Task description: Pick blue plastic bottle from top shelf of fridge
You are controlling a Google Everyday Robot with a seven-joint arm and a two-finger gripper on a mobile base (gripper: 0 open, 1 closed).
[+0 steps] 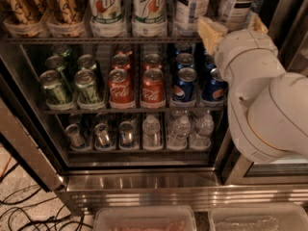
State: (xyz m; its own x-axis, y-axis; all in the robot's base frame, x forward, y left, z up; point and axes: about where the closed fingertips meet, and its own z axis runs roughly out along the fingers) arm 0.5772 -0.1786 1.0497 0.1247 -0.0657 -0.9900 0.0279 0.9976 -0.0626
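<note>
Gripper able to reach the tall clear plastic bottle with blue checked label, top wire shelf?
Probably yes: open gripper is at the bottle, by the top shelf rail, nothing between them.

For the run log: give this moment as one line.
gripper: open, at grey wire top shelf | target: tall clear blue-checked-label plastic bottle | held: nothing

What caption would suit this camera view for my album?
Gripper at the blue plastic bottle on the top shelf of the fridge, above soda cans.
</note>
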